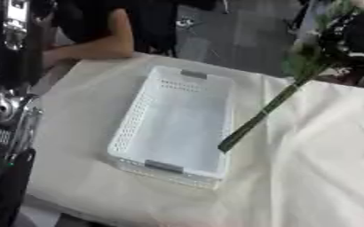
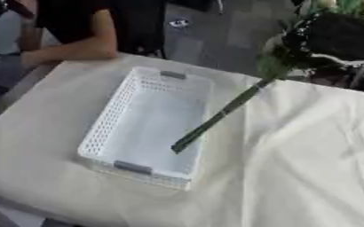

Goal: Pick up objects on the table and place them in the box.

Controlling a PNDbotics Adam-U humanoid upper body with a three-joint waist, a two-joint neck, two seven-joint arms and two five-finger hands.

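We saw a cream cloth over the surface (image 2: 294,168), grey floor beyond. Our right hand (image 2: 333,37), upper right, was curled round a bundle of green stems (image 2: 216,117) slanting down over the white basket (image 1: 135,122). The flower heads were blurred; our left hand was at the upper left.

One white perforated basket (image 1: 142,111), one bundle of long green stems (image 2: 216,117), one cream tablecloth (image 1: 309,168), one right hand (image 2: 333,35)

The white basket (image 1: 150,104) lies open from above — only a bundle of green stems (image 2: 216,117) slants over its right rim.
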